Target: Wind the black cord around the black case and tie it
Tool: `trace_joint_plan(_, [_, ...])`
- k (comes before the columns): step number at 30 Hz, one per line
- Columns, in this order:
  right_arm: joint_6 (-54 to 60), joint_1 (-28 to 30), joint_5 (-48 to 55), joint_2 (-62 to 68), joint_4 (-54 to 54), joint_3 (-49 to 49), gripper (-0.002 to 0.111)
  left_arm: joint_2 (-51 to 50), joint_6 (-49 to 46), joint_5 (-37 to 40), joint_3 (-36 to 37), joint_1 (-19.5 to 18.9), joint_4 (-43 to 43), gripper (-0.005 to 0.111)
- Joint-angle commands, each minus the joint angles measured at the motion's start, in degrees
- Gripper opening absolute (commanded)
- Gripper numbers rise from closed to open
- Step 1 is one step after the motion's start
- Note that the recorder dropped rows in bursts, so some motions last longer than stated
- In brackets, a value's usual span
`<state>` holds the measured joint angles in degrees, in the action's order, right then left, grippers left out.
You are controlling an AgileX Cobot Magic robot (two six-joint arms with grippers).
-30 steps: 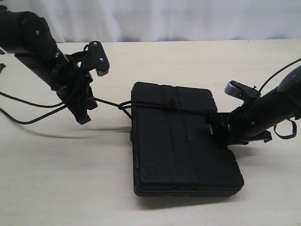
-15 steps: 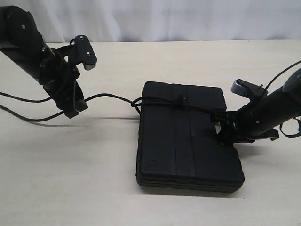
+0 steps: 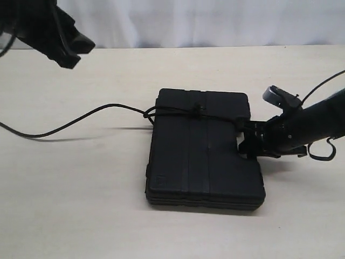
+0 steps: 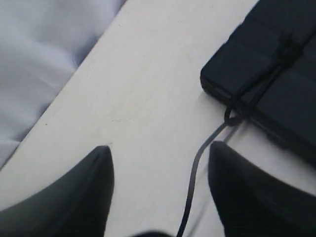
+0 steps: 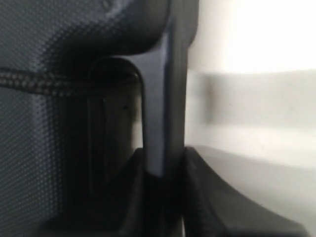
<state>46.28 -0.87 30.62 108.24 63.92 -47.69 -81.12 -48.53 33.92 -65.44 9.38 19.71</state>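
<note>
The black case [image 3: 205,156] lies flat in the middle of the table. The black cord [image 3: 178,113] crosses its far end, with a knot on the lid, and its tail trails slack across the table to the left. My right gripper [image 3: 249,144] is shut on the case's handle [image 5: 157,98]; in the right wrist view my right gripper [image 5: 163,154] pinches the handle bar, with the cord [image 5: 39,83] beside the slot. My left gripper [image 3: 70,51] hangs high at the far left. In its wrist view my left gripper [image 4: 159,147] is open above the cord [image 4: 196,165] and case [image 4: 281,79].
A pale cloth backdrop [image 3: 215,21] runs along the table's far edge. Bare table surface [image 3: 81,194] lies in front and left of the case. A cable loop [image 3: 321,154] dangles from the right arm near the table.
My left gripper has let go of the cord and risen up and to the left. The cord now lies slack on the table. The case has shifted slightly left with my right gripper.
</note>
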Motion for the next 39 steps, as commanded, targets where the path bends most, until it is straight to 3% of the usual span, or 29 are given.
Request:
trace_joint_plan(1, [7.9, -1.1, 5.0, -0.1, 9.8, -3.3, 0.013, 5.8, 6.4, 1.4, 0.0, 0.0, 1.0, 0.041])
trace_joint_plan(5, [7.9, -2.7, 5.3, -0.1, 9.9, -6.8, 0.032, 9.5, 9.0, 7.2, 0.0, 0.0, 1.0, 0.021])
trace_joint_plan(9, [7.7, -3.2, 8.5, -0.1, 5.8, -10.3, 0.064, 13.1, 14.7, 14.2, 0.0, 0.0, 0.4, 0.000])
trace_joint_plan(12, [-0.2, -2.4, 8.6, -0.1, -8.2, -13.3, 0.072, 16.6, 22.6, 17.9, 0.0, 0.0, -1.6, 0.000])
trace_joint_plan(15, [-21.1, -1.5, 10.5, -0.1, -32.7, -18.3, 0.069, 19.8, 31.3, 23.8, 0.0, 0.0, -7.5, 0.000])
trace_joint_plan(17, [-33.6, -1.2, 15.4, -0.1, -48.3, -22.3, 0.061, 21.7, 36.7, 27.7, 0.2, 0.0, -11.8, 0.000])
trace_joint_plan(20, [-41.9, -1.2, 26.8, -0.5, -59.8, -28.1, 0.033, 25.4, 41.3, 29.5, 2.7, 0.0, -16.8, 0.000])
trace_joint_plan(22, [-42.0, -1.3, 32.5, -2.2, -60.6, -29.2, 0.009, 27.9, 41.3, 28.9, 6.2, 0.0, -17.7, 0.000])
trace_joint_plan(23, [-42.0, -1.3, 33.8, -3.7, -60.0, -28.9, 0.005, 29.4, 41.3, 27.8, 8.4, 0.0, -18.4, 0.000])
trace_joint_plan(26, [-42.0, -1.3, 33.6, -10.3, -59.0, -26.0, 0.004, 34.0, 41.3, 20.1, 15.5, 0.0, -20.1, 0.000])
trace_joint_plan(30, [-43.0, -1.3, 26.7, -24.5, -59.0, -18.5, 0.004, 41.1, 41.2, -1.9, 26.4, 0.0, -13.1, 0.000])
trace_joint_plan(33, [-41.1, -1.3, 19.0, -36.2, -56.5, -11.5, 0.004, 46.5, 40.7, -18.1, 35.2, 0.0, -6.4, 0.000])
trace_joint_plan(37, [-33.7, -1.3, 6.0, -51.2, -51.4, -1.0, 0.004, 49.0, 40.8, -41.6, 45.8, 0.0, -6.5, 0.000])
trace_joint_plan(39, [-31.5, -1.3, -2.8, -56.8, -47.6, 4.1, 0.004, 48.4, 41.5, -48.7, 48.9, 0.0, -6.5, 0.000])
